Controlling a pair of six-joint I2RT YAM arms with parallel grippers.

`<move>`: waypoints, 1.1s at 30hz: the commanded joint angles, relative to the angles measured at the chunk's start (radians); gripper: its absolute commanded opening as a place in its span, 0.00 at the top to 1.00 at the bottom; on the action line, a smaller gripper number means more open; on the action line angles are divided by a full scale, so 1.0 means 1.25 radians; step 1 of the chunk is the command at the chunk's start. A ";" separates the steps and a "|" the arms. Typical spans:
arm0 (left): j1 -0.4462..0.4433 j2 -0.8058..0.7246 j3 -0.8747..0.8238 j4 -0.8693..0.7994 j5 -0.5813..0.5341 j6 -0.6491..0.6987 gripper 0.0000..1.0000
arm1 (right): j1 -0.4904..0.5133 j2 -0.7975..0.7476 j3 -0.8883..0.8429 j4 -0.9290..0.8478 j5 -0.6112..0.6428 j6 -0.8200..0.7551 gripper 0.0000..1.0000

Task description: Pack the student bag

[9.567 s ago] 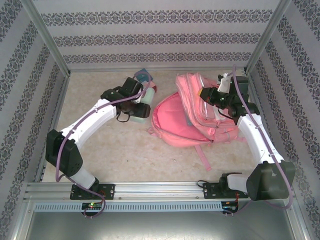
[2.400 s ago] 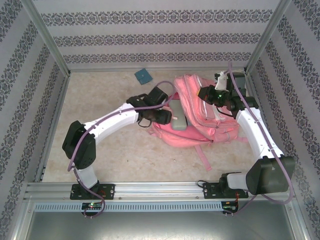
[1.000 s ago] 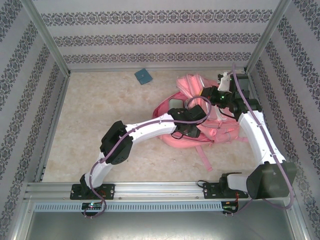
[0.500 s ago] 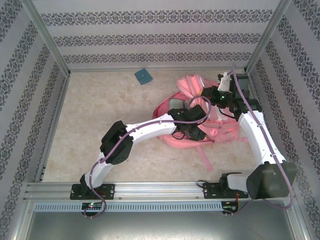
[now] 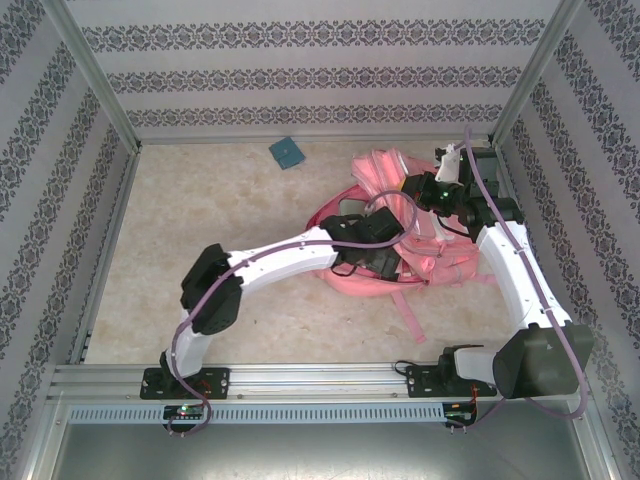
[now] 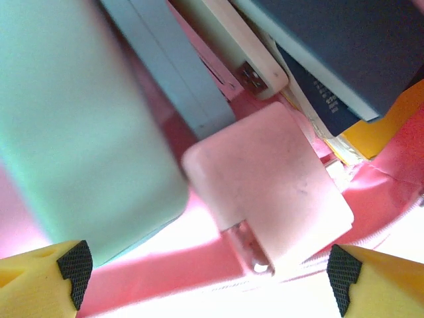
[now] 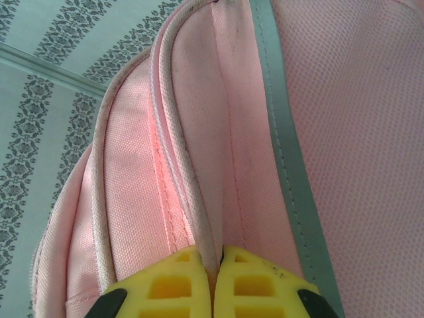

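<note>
The student bag (image 5: 440,255) is a big pink backpack lying open at the right of the table. My left gripper (image 5: 383,262) reaches into its mouth. In the left wrist view that gripper (image 6: 205,281) is open, with nothing between its yellow fingers (image 6: 40,285). Beyond it inside the bag lie a mint green case (image 6: 79,132), a pale blue box (image 6: 172,73), a small pink boxy item (image 6: 271,185) and dark books (image 6: 344,46). My right gripper (image 5: 410,187) is at the bag's upper rim. It (image 7: 215,265) is shut on a fold of the pink fabric (image 7: 318,99).
A small blue item (image 5: 287,152) lies near the back wall, left of the bag. A pink strap (image 5: 405,310) trails toward the near edge. Patterned walls and a metal frame (image 5: 100,100) close in the table on three sides.
My left gripper has opened inside the bag and let go of the small pink boxy item. Its arm has drawn back a little to the left. The right gripper has kept its grip.
</note>
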 commanded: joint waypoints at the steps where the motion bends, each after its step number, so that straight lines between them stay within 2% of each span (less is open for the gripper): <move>1: 0.055 -0.107 -0.034 -0.021 -0.050 0.024 0.06 | -0.005 -0.013 -0.004 0.054 -0.033 0.009 0.95; 5: 0.150 -0.159 -0.096 0.006 -0.013 0.033 0.00 | -0.004 -0.014 -0.011 0.062 -0.036 0.014 0.96; 8: 0.235 -0.169 -0.117 0.045 0.030 0.029 0.00 | 0.000 -0.019 -0.019 0.063 -0.036 0.015 0.98; 14: 0.393 -0.088 -0.046 0.134 0.113 0.020 0.00 | 0.018 -0.025 -0.034 0.055 -0.023 0.010 1.00; 18: 0.492 0.031 0.046 0.210 0.235 -0.051 0.14 | 0.028 -0.033 -0.043 0.056 -0.009 0.017 1.00; 21: 0.539 0.141 0.149 0.246 0.294 -0.097 0.24 | 0.038 -0.036 -0.046 0.053 0.002 0.018 1.00; 23: 0.555 0.210 0.220 0.257 0.303 -0.117 0.28 | 0.043 -0.040 -0.048 0.049 0.012 0.018 1.00; 24: 0.562 0.247 0.258 0.259 0.307 -0.129 0.35 | 0.044 -0.042 -0.049 0.049 0.017 0.019 1.00; 27: 0.581 0.344 0.361 0.281 0.321 -0.165 0.46 | 0.049 -0.048 -0.053 0.044 0.029 0.022 1.00; 33: 0.611 0.472 0.450 0.435 0.372 -0.271 0.54 | 0.058 -0.062 -0.066 0.032 0.054 0.029 1.00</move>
